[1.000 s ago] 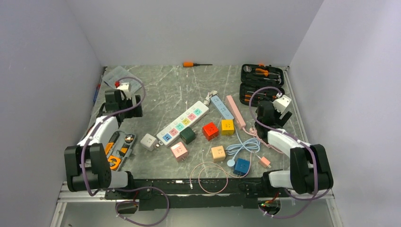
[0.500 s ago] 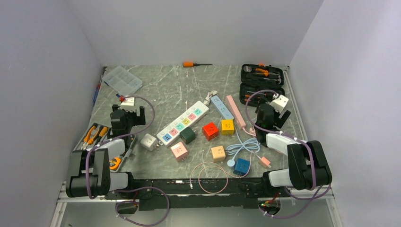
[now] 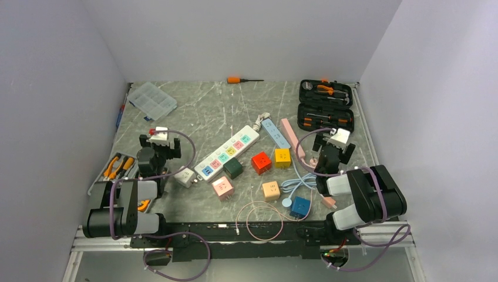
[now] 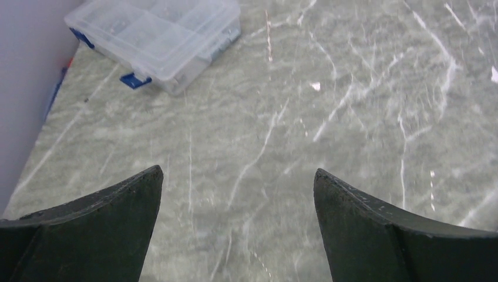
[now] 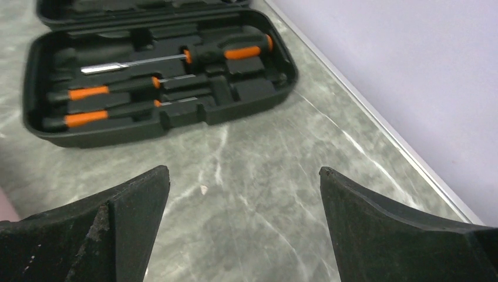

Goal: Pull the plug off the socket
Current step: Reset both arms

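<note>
quick update from the remote seat: in the last second both arms have barely moved in the overhead frame. the left claw (image 4: 236, 170) is still just below the clear organiser box (image 4: 158, 35) in the upper left. the right claw (image 5: 243, 169) is still just below the open tool case (image 5: 158, 76). both claws are spread wide with nothing between the fingers, just bare marble worktop (image 3: 211, 111) under each.

for the task, that means neither arm is on the job right now. both are well apart from the sockets, so i'd call this a parked pose. i can't say for sure whether the pull is done or not begun.

the white power strip (image 3: 226, 153) lies diagonally in the middle of the overhead frame, pastel socket faces up. from this height i can't see anything seated in it. the closest candidate is the dark green cube plug (image 3: 233, 168), right against the strip's lower edge. it looks to be resting on the worktop beside the strip rather than plugged in, but it's too small to be sure.
</note>
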